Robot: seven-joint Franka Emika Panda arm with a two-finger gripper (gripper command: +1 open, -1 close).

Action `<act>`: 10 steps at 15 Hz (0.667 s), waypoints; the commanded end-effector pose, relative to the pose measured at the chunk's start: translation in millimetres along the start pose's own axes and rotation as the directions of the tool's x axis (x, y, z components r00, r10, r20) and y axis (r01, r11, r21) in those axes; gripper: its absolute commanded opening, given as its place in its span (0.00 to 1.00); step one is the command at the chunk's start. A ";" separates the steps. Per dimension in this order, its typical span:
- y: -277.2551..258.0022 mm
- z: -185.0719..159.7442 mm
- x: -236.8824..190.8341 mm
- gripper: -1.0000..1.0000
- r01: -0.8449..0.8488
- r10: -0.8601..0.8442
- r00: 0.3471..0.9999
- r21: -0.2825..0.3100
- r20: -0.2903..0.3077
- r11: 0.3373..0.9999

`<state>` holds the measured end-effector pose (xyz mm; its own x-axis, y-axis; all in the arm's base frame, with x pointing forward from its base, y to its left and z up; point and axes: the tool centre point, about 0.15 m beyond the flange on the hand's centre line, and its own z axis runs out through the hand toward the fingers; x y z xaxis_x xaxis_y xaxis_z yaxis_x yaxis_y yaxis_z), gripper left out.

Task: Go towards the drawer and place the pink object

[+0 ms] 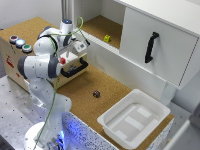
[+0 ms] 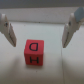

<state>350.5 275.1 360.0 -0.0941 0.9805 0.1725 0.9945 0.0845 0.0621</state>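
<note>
Lies under the claw [image 2: 40,46]: a pink cube [image 2: 35,55] with a dark "D" on its top face and an "H" on the face toward the camera. Rests on a pale surface, midway between the two fingers [image 2: 8,29], touched by neither. Spread wide, those jaws, with clear space on each side of the cube. Can be made out in the exterior view, beside the arm.

Sits just below the claw [image 1: 80,47] there: the light-wood drawer [image 1: 70,76], its black bar handle [image 1: 75,67] facing out from the low wooden cabinet [image 1: 11,59]. The pale surface under the cube is the drawer's inside.

Farther from the claw, on the cabinet's top: three round buttons [image 1: 20,43], red, pale and green. Well apart from the claw on the cork tabletop [image 1: 82,90]: a small dark object [image 1: 96,93]. Beyond that, a white tub [image 1: 132,117] at the table's edge. Across from the claw, a small yellow object [image 1: 107,38] in a recess, beside a large white door [image 1: 160,45].
</note>
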 end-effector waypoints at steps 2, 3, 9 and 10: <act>15.4 -49.2 18.2 1.00 -0.017 0.017 0.999 0.005 -0.037 1.000; 18.2 -57.1 19.9 1.00 -0.027 0.027 0.999 0.001 -0.046 1.000; 38.9 -112.2 29.4 1.00 -0.211 0.203 0.965 -0.033 -0.164 0.977; 42.3 -118.2 28.9 1.00 -0.240 0.229 0.958 -0.041 -0.175 0.970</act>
